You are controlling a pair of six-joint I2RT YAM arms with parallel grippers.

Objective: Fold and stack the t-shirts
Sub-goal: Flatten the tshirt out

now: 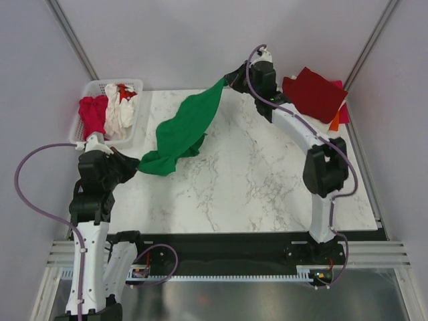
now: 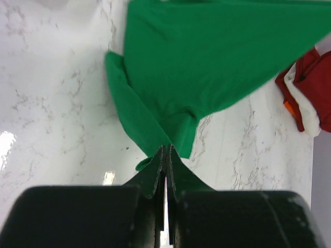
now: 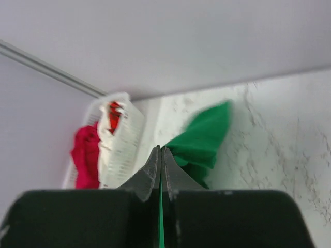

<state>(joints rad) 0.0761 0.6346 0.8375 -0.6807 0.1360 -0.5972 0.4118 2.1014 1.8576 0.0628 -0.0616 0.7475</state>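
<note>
The bright green t-shirt [image 1: 182, 130] hangs stretched on a slant between the two arms, over the far left part of the marble bench [image 1: 267, 187], its bunched lower end near the left edge. The left gripper [image 2: 165, 151] is clamped tight on that lower end; the right gripper [image 3: 160, 151], up by the far edge, is pinched fully together on the upper corner. A dark red t-shirt [image 1: 313, 95] lies folded at the far right corner, and the white basket [image 1: 136, 120] at the far left corner holds crumpled shirts [image 1: 93, 114] in magenta, white and red
</note>
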